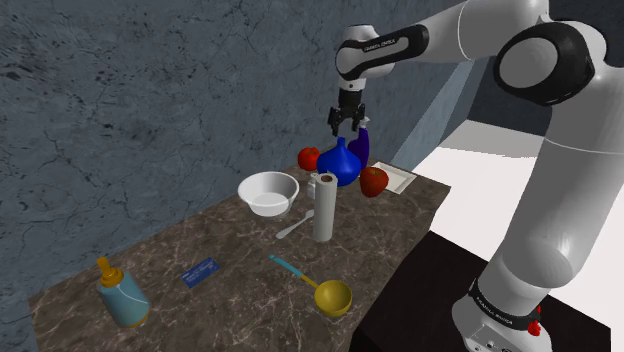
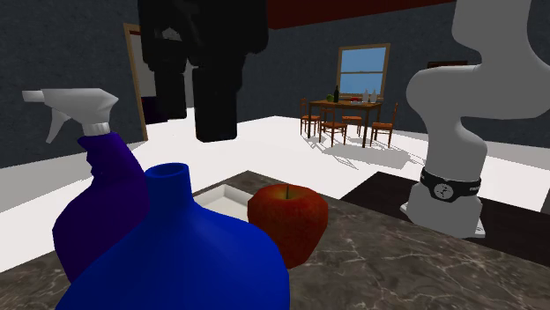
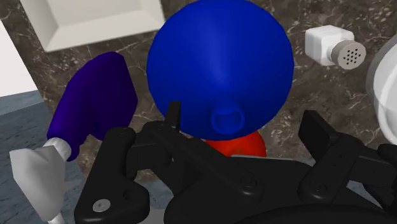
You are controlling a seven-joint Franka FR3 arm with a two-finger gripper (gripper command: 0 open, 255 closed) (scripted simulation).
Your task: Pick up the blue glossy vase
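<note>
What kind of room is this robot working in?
Probably a home's kitchen-dining area: the dark stone-look counter holds a white bowl and red apple, and a dining table with chairs stands by a window beyond.

Gripper (image 1: 348,128) hangs with fingers spread, just above blue vase (image 1: 340,165), toward far end of marbled counter (image 1: 230,245). First apple (image 1: 309,158) and second apple (image 1: 374,181) flank the vase. White tray (image 1: 398,178) at far corner. White bowl (image 1: 268,192) and upright cylinder (image 1: 324,207) mid-counter. Yellow scoop (image 1: 330,294) by the stand-side edge.
</note>
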